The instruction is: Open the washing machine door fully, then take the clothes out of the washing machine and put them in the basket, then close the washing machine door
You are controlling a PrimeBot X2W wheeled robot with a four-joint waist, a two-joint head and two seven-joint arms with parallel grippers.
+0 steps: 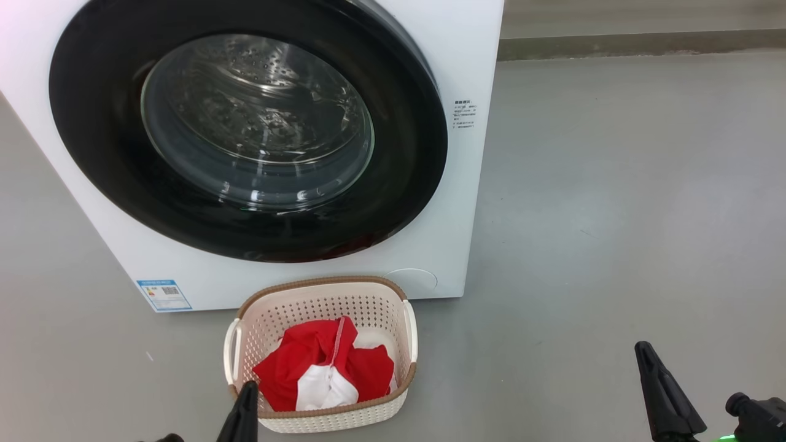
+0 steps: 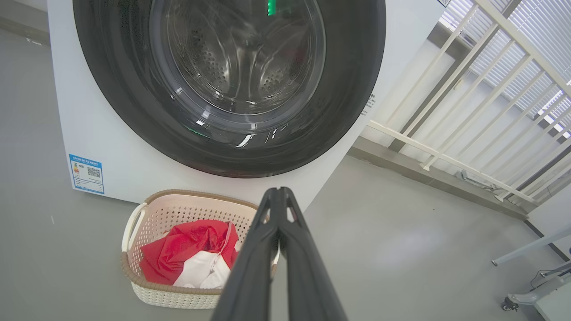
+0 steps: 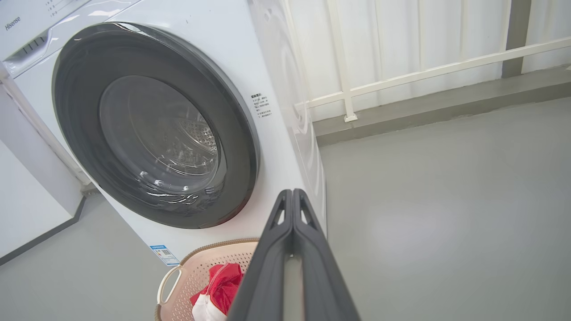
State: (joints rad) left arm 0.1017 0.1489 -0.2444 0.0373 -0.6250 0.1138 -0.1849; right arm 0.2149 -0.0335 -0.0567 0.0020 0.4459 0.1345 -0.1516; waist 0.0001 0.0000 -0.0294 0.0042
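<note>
Both grippers are hanging empty: the left gripper (image 2: 279,195) is showing its two dark fingers pressed together to a single tip, and the right gripper (image 3: 292,195) is doing the same, nothing pinched in either. The washing machine door (image 1: 255,123) is lying flat against the front of the washing machine (image 1: 460,215), apparently shut, though whether the latch is caught cannot be told; a door merely leaning on the gasket could be swinging open again, which would be leaving the last step undone. Through the glass the steel drum is reading bare, no red showing, but reflections are hiding part of it, so a stray piece could be going unnoticed. The basket (image 1: 322,284) is sitting on the floor (image 1: 614,215) just in front of the machine's lower front edge, below the door. In the head view the left gripper's tip is overlapping the basket's near rim, so a forward move or a turn at the waist could be nudging the light basket or catching the fabric. The clothes (image 1: 307,362) are lying heaped inside, toward the near wall: bright red folds around a white panel, a thin pale cord running up across them, soft and crumpled, sitting below the brown rim.
</note>
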